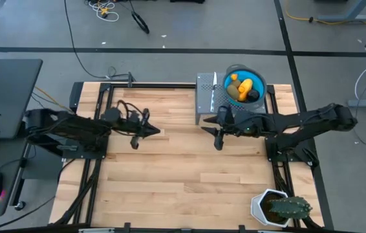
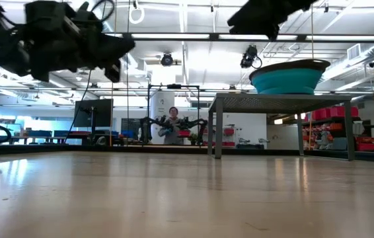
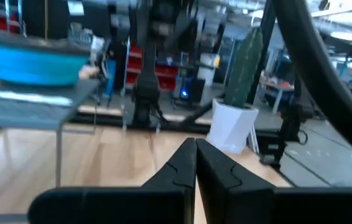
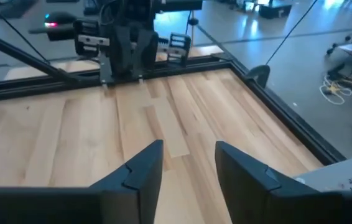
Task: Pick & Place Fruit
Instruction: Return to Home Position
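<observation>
Up at one o'clock on the wooden surface (image 1: 170, 175), the high view shows the fruit (image 1: 244, 87) heaped in a blue bowl (image 1: 227, 72) that stands on a small grey shelf (image 1: 205, 84). A yellow oblong, olive ovals, a dark round piece and orange bits lie touching one another. A thin pale knife (image 1: 214, 97) lies on the shelf at the bowl's nine o'clock. Both arms hover over mid-surface: the left gripper (image 1: 156, 131) toward nine o'clock, the right gripper (image 1: 210, 130) just below the shelf, at six o'clock from it. A cactus (image 1: 290, 207) sits at five o'clock.

From table height, the bowl (image 2: 286, 76) tops the shelf (image 2: 273, 102) at two o'clock, both arms hang high, and nothing of the fruit shows above the rim.

Looking from the left wrist, that gripper (image 3: 194, 163) has its fingers pressed together on nothing.

Seen from the right wrist, that gripper (image 4: 188, 165) stands spread and empty over bare wood.

The pieces look small, light, hard and smooth, so probably slippery. The oblong would best be pinched across its narrow middle and the rounds across their widest part. With all the fruit in view lying in the bowl, no further pick seems needed.
</observation>
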{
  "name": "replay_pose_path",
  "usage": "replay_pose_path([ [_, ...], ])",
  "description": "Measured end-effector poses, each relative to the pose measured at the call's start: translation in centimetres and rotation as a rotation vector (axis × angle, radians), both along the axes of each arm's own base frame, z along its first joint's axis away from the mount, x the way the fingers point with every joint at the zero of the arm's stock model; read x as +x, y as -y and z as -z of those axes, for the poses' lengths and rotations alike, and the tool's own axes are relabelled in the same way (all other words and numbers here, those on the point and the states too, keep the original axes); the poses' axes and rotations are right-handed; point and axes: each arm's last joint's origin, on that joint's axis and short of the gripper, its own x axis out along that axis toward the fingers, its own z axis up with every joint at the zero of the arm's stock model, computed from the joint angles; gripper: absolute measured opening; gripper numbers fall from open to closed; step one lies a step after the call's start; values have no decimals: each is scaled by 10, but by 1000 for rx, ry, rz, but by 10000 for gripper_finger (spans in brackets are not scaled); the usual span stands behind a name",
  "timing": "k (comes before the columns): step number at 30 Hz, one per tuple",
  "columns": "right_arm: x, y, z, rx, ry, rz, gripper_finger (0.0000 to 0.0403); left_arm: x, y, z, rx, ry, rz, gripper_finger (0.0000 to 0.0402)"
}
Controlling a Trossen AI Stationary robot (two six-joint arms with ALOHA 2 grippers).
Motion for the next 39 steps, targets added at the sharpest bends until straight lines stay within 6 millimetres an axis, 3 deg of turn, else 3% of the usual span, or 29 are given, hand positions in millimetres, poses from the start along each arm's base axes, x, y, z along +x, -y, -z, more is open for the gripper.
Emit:
replay_pose_path([
  [9, -35, 3, 43, 22, 153, -73, 105, -48, 7, 8, -33, 84, -157, 9],
  [12, -48, 2, 56, 29, 219, -148, 92, -50, 7, 7, -50, 75, -167, 10],
  [24, -89, 5, 106, 75, 294, -155, 66, -53, 10, 3, -30, 105, -161, 8],
  [31, -105, 6, 118, 85, 349, -158, 65, -53, 10, 3, -43, 97, -152, 8],
  [39, -114, 7, 112, 52, 395, -167, 64, -56, 12, 5, -58, 57, -160, 5],
])
